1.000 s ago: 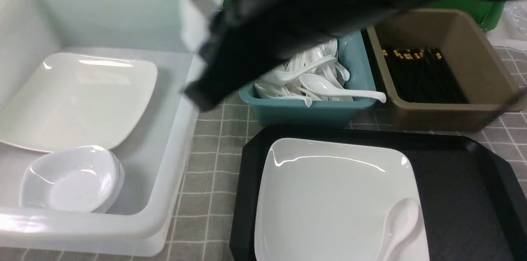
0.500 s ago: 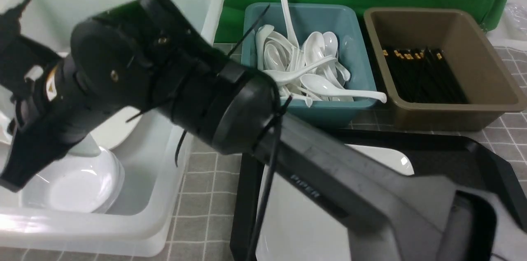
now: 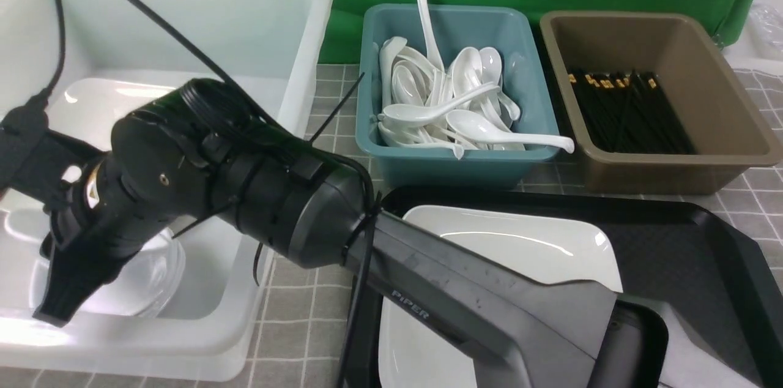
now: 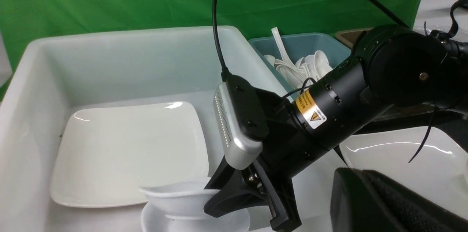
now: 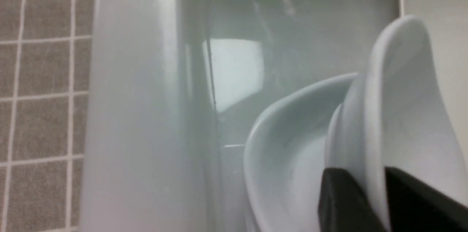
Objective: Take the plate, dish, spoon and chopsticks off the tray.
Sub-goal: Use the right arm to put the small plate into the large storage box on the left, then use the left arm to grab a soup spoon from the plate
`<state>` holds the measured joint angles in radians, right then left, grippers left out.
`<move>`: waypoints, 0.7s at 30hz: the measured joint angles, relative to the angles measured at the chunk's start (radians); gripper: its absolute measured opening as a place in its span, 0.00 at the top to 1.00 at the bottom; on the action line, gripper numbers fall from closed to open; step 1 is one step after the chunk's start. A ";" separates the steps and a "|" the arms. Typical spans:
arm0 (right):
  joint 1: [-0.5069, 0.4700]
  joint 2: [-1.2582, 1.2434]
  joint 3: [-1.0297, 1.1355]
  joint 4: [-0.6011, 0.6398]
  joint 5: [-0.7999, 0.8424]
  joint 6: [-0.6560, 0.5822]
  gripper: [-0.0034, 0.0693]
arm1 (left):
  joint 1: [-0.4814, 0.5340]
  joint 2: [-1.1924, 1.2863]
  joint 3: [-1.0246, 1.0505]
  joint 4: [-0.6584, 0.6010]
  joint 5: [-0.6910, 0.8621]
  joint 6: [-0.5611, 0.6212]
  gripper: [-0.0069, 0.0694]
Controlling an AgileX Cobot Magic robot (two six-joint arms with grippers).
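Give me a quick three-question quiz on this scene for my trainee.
1. True or false: the plate lies on the tray.
2. Which container holds the chopsticks? A white tub; B teal bin; C brown tub.
3. Fill in: the right gripper holds the small dish by its ____.
Key: 1 true; 2 C; 3 rim.

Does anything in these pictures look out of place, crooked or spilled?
In the blue bin, an upright spoon leans on the back wall, sticking high above the rim, while the rest lie piled. A second spoon pokes its handle out over the front right corner. Nothing looks spilled or broken.
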<state>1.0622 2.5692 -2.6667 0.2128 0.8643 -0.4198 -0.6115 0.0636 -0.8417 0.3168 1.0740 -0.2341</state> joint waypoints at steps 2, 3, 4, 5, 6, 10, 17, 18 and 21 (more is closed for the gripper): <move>0.000 0.001 0.001 -0.001 0.011 0.000 0.61 | 0.000 0.000 0.000 -0.005 -0.001 0.000 0.90; 0.000 0.001 0.001 -0.001 0.019 0.000 0.57 | 0.000 0.000 0.000 -0.008 -0.001 0.000 0.90; 0.000 0.001 0.001 -0.002 0.033 -0.001 0.52 | 0.000 0.000 0.000 -0.013 -0.001 0.000 0.90; 0.000 0.000 0.001 -0.002 0.054 -0.001 0.45 | 0.000 0.000 0.000 -0.022 -0.001 0.000 0.90; 0.000 -0.003 0.001 -0.002 0.083 -0.002 0.37 | 0.000 0.000 0.000 -0.029 -0.001 0.000 0.90; -0.002 -0.028 0.001 -0.024 0.138 0.006 0.23 | 0.000 0.000 0.000 -0.055 -0.004 0.005 0.90; -0.002 -0.140 0.002 -0.149 0.302 0.106 0.30 | 0.000 0.017 0.000 -0.096 -0.063 0.024 0.90; -0.002 -0.149 0.002 -0.153 0.302 0.115 0.31 | 0.000 0.020 0.000 -0.099 -0.065 0.025 0.90; -0.002 -0.227 0.002 -0.202 0.302 0.194 0.48 | 0.000 0.098 0.000 -0.129 -0.074 0.039 0.90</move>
<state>1.0603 2.3422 -2.6644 0.0109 1.1668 -0.2263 -0.6115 0.1619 -0.8417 0.1878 1.0002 -0.1952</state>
